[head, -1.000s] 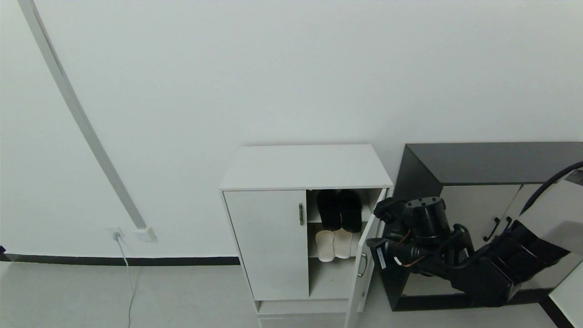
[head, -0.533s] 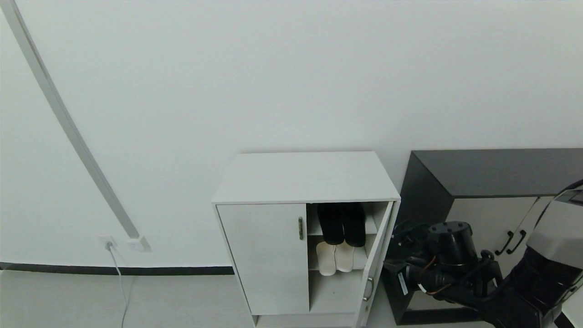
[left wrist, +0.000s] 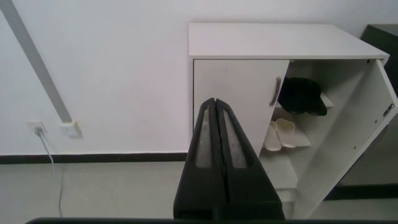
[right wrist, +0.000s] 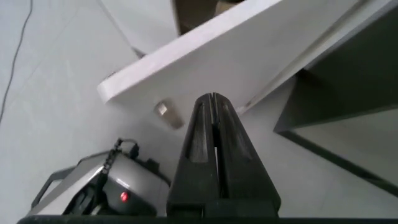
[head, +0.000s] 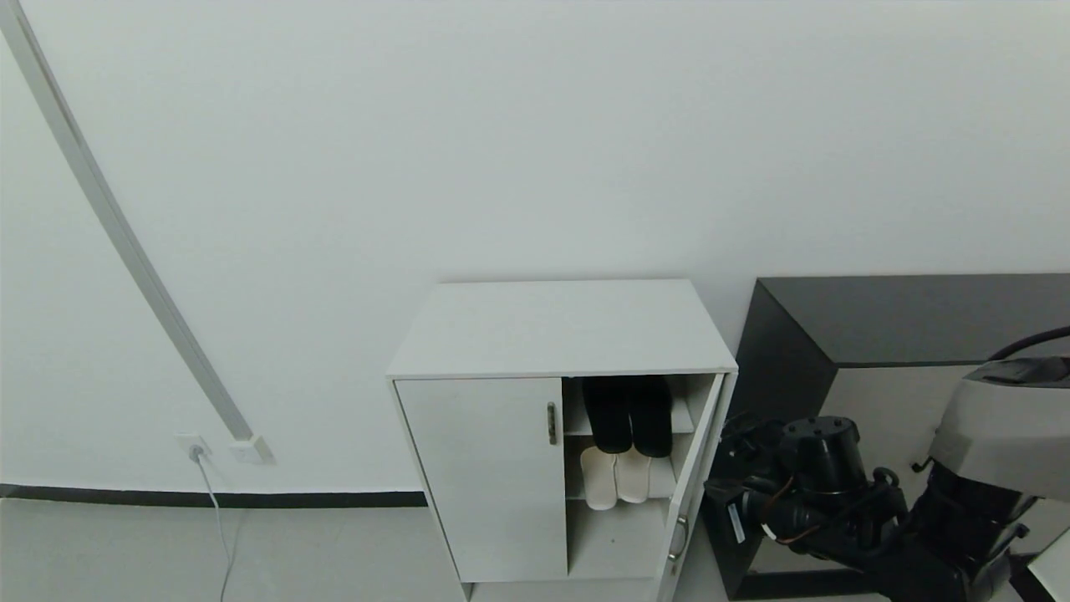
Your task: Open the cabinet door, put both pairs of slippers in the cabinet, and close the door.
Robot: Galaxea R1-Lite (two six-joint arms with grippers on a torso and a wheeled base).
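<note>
A white cabinet (head: 560,326) stands against the wall, its left door (head: 481,477) closed and its right door (head: 695,468) swung open. Inside, black slippers (head: 627,414) sit on the upper shelf and white slippers (head: 617,477) on the shelf below. My right gripper (head: 729,456) is shut on nothing, just beyond the open door's outer face. In the right wrist view the right gripper (right wrist: 214,102) points at that white face (right wrist: 249,50), close to the handle (right wrist: 166,112). My left gripper (left wrist: 215,106) is shut and empty, held back from the cabinet (left wrist: 280,40) and facing the black slippers (left wrist: 301,96) and the white pair (left wrist: 286,134).
A dark sideboard (head: 903,313) stands right beside the cabinet, close behind the open door. A wall socket with a cable (head: 196,456) and a slanted wall conduit (head: 125,242) are at the left. Grey floor (head: 251,552) lies in front.
The head camera has shifted, so the cabinet sits lower and nearer. My right arm has drawn lower and to the right beside the open door. The slippers have not moved.
</note>
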